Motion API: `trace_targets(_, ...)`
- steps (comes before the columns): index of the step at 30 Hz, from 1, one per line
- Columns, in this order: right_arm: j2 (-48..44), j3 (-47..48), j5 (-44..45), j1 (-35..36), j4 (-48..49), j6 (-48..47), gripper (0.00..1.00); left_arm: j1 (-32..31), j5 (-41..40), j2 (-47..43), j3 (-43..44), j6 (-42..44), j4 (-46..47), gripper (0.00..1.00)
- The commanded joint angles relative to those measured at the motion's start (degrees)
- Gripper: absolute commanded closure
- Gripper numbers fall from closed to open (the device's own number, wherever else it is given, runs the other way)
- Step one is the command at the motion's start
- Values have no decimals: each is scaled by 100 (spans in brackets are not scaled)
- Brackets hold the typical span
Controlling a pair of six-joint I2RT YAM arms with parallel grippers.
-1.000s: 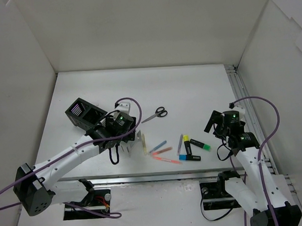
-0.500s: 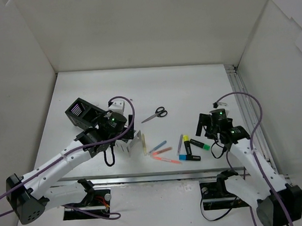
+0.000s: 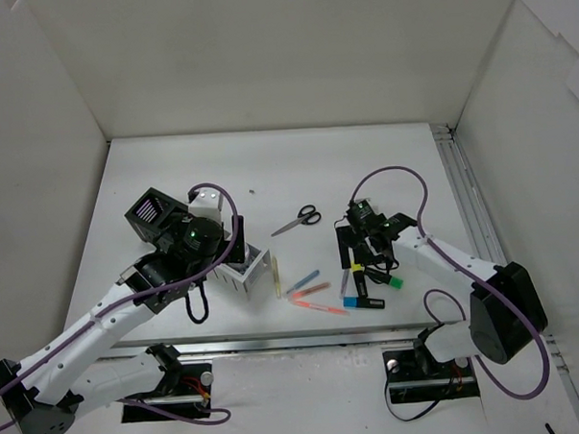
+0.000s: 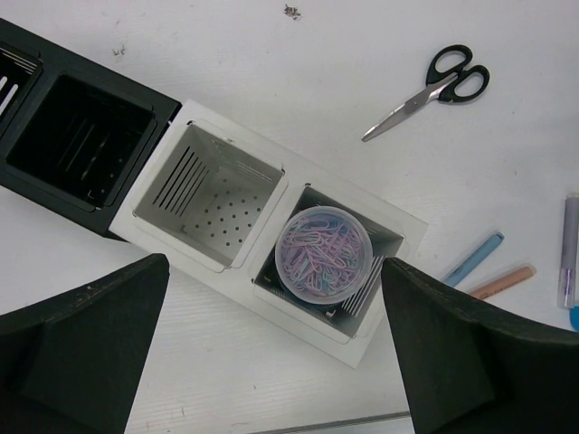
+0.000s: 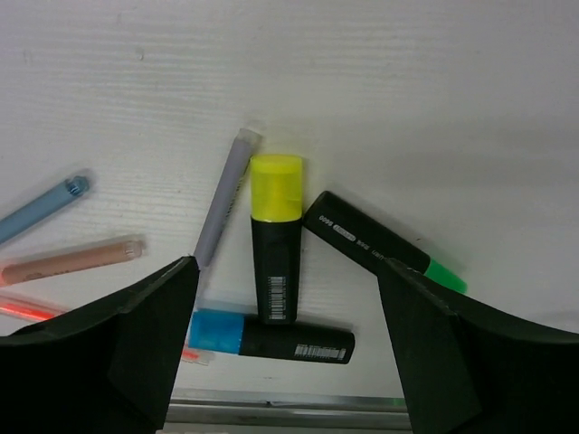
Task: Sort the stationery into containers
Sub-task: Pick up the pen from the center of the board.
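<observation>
Over the row of mesh boxes (image 4: pixel 226 282) the left hand (image 4: pixel 273 271) hung spread wide and empty. Below it the clear jar of paper clips (image 4: pixel 323 253) sat inside the end white-grey compartment. The white compartment beside it (image 4: pixel 213 194) and the black boxes (image 4: pixel 81 145) looked empty, as far as could be seen.

That made one item sorted, by my reading, and nearly everything else left. The scissors (image 4: pixel 430 90) lay loose on the worktop (image 3: pixel 364 166), well apart from the boxes.

The right hand (image 5: pixel 288 271) hovered with its jaws apart, gripping nothing, straddling the yellow highlighter (image 5: pixel 276 244). The green highlighter (image 5: pixel 380 242) and the blue highlighter (image 5: pixel 271 336) lay touching or nearly touching it. A lilac pen (image 5: pixel 223 194), a blue pen (image 5: pixel 41 208) and an orange pen (image 5: pixel 72 258) lay just beside them, unsorted.
</observation>
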Motion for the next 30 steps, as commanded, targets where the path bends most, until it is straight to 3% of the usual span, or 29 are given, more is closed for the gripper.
trace_targets(1,90,28,-322,111,-234,444,24,49,-177,-29,71,90,172,1)
trace_targets(2,178,-86,-279,112,-234,662,27,49,-168,-46,27,98,199,1)
trace_targets(3,222,-139,-235,112,-243,743,39,49,-134,-55,18,116,207,0)
trace_targets(6,442,-227,-208,112,-243,981,50,102,-107,-55,-34,133,252,1)
trace_targets(11,819,-201,-243,120,-251,1113,51,164,-28,-20,-70,133,287,0)
trace_targets(16,873,-131,-243,138,-243,1121,61,225,-1,-3,-122,134,304,1)
trace_targets(24,1022,-34,-314,138,-287,1034,68,278,7,-29,-157,116,304,1)
trace_targets(30,1251,159,-428,129,-436,806,66,331,-36,-29,-166,90,261,1)
